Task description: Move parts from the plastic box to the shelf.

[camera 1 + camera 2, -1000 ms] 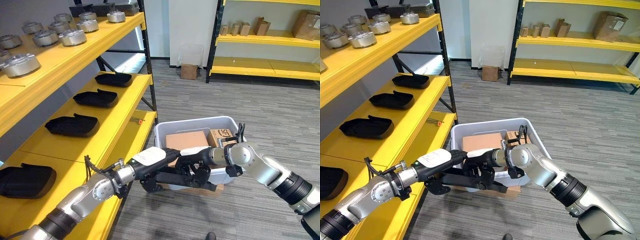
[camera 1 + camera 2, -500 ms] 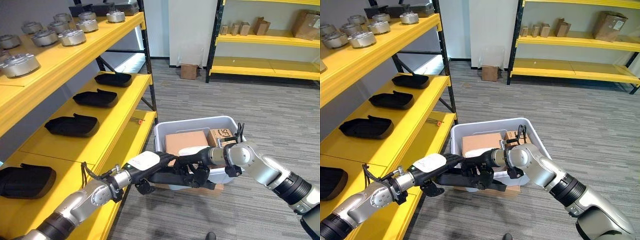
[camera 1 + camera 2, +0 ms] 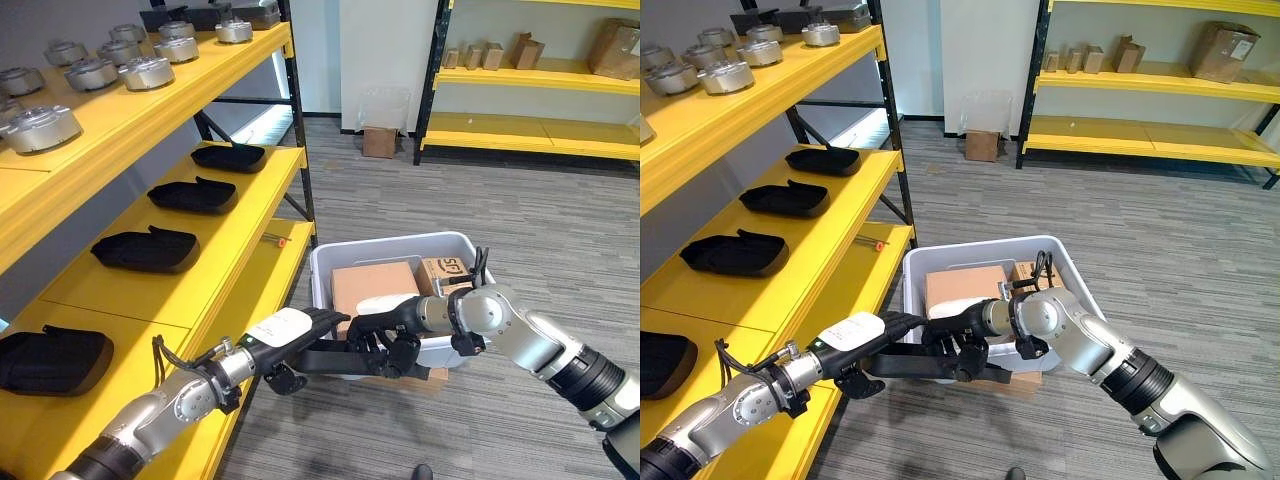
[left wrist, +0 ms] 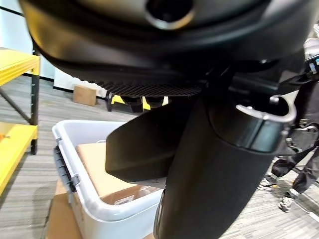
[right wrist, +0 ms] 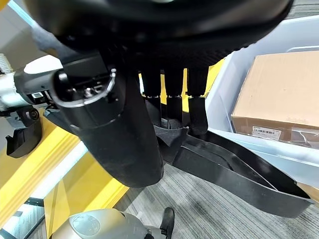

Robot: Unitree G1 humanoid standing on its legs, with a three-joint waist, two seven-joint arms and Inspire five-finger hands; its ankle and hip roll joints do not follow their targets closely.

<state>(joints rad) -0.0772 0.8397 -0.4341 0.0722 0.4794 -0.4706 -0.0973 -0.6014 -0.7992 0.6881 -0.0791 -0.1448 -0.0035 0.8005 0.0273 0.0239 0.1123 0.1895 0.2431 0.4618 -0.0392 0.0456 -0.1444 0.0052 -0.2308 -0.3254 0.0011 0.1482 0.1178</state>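
Left eye view has both arms meeting low in front of the grey plastic box (image 3: 330,262), which sits on the carpet just beside the yellow shelf (image 3: 240,270). The right hand alone is holding a long flat black part (image 3: 902,360), held out over the near wall of the box, roughly level.

Right hand (image 3: 392,345) has its fingers curled down over the part, and the right wrist view backs that up: the fingers (image 5: 172,102) hook over the black strip with the thumb on the other side, so that's a proper grasp. Left hand (image 3: 300,330) is at the other end of the part, closer to the shelf. Its fingers are spread open, not wrapped around that end, though its own wrist view is mostly dark hand bulk up close.

Inside the box there's a big cardboard box (image 3: 372,282) and a smaller carton (image 3: 441,271) still sitting there. The middle shelf level already has a row of black moulded parts (image 3: 146,248), and the top level holds round metal parts (image 3: 42,126).
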